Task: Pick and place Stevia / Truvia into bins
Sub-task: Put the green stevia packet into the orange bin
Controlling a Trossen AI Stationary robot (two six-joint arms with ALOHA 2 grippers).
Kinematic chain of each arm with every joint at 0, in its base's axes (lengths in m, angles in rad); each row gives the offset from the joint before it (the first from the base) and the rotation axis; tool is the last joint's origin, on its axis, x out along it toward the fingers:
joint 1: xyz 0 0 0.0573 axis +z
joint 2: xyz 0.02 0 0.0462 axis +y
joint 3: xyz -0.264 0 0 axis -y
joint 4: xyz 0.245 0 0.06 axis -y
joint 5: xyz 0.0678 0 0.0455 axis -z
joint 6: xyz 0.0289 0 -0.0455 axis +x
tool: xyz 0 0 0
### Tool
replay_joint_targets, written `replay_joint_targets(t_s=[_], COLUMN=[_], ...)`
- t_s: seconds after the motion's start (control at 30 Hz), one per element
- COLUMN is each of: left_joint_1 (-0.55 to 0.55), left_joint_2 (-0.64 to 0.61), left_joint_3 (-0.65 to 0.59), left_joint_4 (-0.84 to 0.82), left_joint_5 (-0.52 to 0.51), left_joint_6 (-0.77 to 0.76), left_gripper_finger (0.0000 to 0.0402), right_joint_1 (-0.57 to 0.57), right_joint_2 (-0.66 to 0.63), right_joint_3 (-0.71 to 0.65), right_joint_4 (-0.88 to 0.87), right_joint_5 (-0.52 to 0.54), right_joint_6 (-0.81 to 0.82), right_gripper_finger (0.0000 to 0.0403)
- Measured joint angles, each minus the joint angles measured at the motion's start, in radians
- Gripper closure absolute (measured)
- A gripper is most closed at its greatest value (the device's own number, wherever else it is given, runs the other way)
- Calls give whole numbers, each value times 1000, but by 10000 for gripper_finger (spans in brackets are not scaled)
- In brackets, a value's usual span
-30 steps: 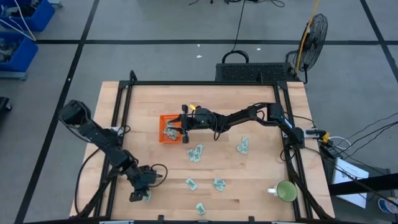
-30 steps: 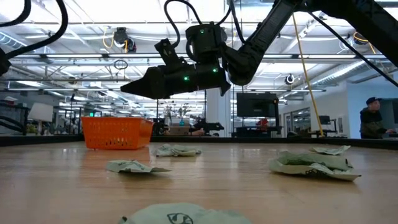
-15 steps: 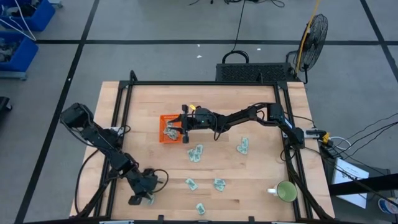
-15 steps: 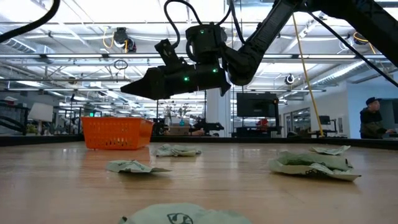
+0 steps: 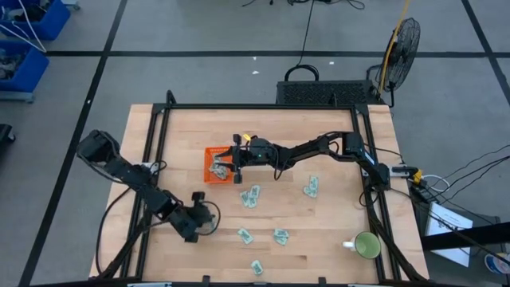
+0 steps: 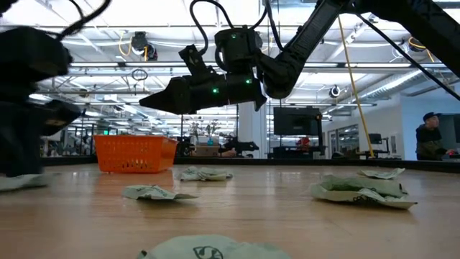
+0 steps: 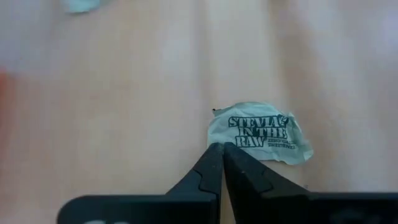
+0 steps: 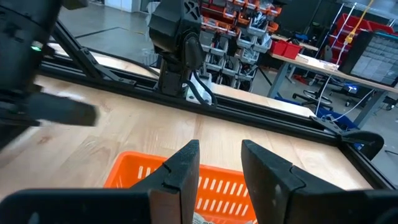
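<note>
My left gripper [image 7: 219,149] is shut on a pale green Stevia sachet [image 7: 258,134] over the table's near left part [image 5: 198,225]. My right gripper [image 8: 217,163] hovers open above the orange bin [image 5: 213,167], nothing between its fingers. The bin [image 8: 149,177] holds some sachets. More sachets lie flat on the wood: a small cluster near the bin, a pair to the right, and a few near the front [image 5: 245,235] [image 5: 280,236] [image 5: 256,266]. In the low view the right gripper [image 6: 154,101] hangs above the bin [image 6: 135,153]. My left gripper pinches the sachet at one edge, near a corner [image 7: 225,140], between its two fingertips. The rest of the sachet sticks out flat beyond the tips, printed face showing. It rides low over the wood.
A round green mug [image 5: 366,245] stands at the near right corner. A black frame [image 5: 239,108] runs along the table's far and side edges. Bare wood lies between the left gripper and the bin.
My left gripper has swung from the near left edge toward the right and far side, nearer the bin. The sachet that lay at that edge has gone along with it. My right arm has kept still.
</note>
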State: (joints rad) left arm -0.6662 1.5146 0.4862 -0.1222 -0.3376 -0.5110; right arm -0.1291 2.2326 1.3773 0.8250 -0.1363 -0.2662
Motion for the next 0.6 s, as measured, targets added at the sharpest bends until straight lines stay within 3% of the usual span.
replay_joint_targets(t_s=[0.47, 0.6], left_joint_1=[115, 135], left_joint_2=[-167, -201], left_joint_3=[-9, -10], left_joint_4=[-18, -32], left_joint_5=[-10, 63], left_joint_6=[18, 16], left_gripper_finger=[380, 377], right_joint_1=[6, 22], right_joint_2=[0, -16], right_joint_3=[0, 0], right_joint_4=[9, 14], right_joint_5=[1, 1], right_joint_6=[30, -19], right_gripper_finger=[289, 289])
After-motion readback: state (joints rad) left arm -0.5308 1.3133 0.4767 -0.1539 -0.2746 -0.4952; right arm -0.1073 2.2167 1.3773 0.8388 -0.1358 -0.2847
